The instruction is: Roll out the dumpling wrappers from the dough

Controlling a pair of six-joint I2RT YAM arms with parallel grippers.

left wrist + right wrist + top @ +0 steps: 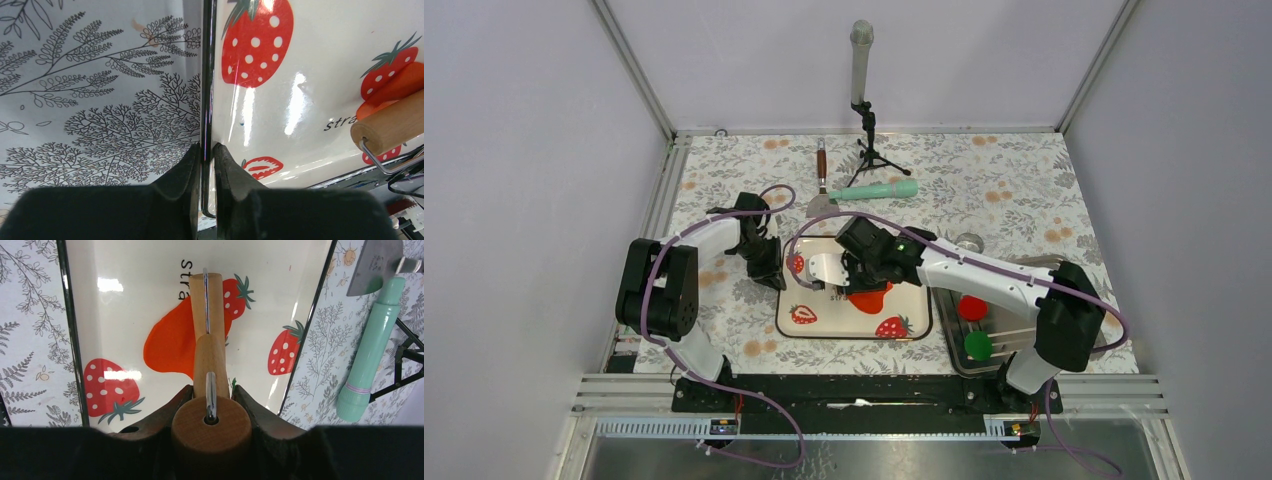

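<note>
Floral table (pixel 1024 180), left hand (pixel 204 148) pinching tray (pixel 310 50), right hand (pixel 212 390) gripping roller (pixel 210 357)

Top camera overlooks the table (pixel 1014 190); left wrist peers closely along the rim of the strawberry tray (pixel 206 75), right wrist apparently leftward across it; all share the dough (pixel 170 345)

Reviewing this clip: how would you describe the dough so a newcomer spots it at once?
Find the strawberry-print tray in the middle of the table. The dough is the flat orange-red patch on it, under the wooden roller. Unlike the printed strawberries around it, it is plain and irregular in outline, with no dots or leaves.
</note>
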